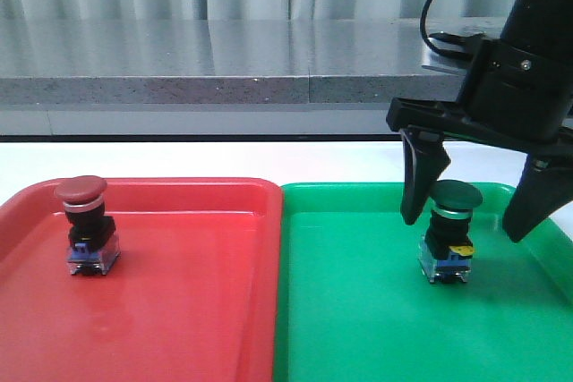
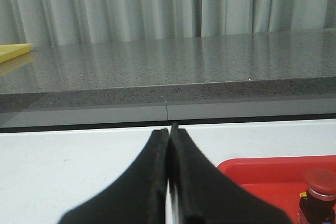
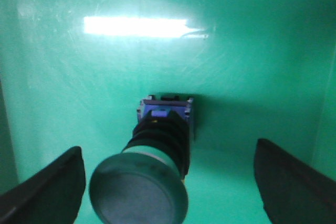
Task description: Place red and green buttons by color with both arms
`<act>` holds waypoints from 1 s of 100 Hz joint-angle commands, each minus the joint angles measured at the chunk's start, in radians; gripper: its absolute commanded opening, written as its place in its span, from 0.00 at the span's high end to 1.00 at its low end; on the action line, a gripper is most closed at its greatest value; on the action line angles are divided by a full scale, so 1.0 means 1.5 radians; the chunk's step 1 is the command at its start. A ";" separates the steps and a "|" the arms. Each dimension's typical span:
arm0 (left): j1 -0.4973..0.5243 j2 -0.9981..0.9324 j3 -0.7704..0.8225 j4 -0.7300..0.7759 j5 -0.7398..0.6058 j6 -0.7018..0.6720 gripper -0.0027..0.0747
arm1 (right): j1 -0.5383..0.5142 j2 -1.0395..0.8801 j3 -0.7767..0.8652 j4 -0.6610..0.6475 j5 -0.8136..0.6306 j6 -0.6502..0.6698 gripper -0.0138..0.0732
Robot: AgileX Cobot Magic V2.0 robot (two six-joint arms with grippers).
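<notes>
The red button point(image 1: 87, 226) stands upright in the red tray point(image 1: 179, 310), toward its far left; its cap point(image 2: 320, 182) also shows in the left wrist view. The green button point(image 1: 452, 234) stands upright on the green tray point(image 1: 358, 328). My right gripper point(image 1: 470, 221) hangs open just above it, one finger on each side of the cap and neither touching. From the right wrist view the green button point(image 3: 152, 177) sits between the spread fingers point(image 3: 50, 187), nearer one of them. My left gripper point(image 2: 169, 135) is shut and empty over the white table, left of the red tray point(image 2: 273, 174).
The two trays sit side by side on a white table point(image 1: 224, 158). A grey stone counter point(image 1: 206, 69) runs behind the table, with curtains beyond it. A yellow object point(image 2: 13, 51) lies on the counter in the left wrist view.
</notes>
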 commanded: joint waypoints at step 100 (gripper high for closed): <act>0.000 -0.022 0.007 -0.007 -0.048 -0.006 0.99 | -0.039 -0.481 0.068 -0.120 -0.009 0.006 0.92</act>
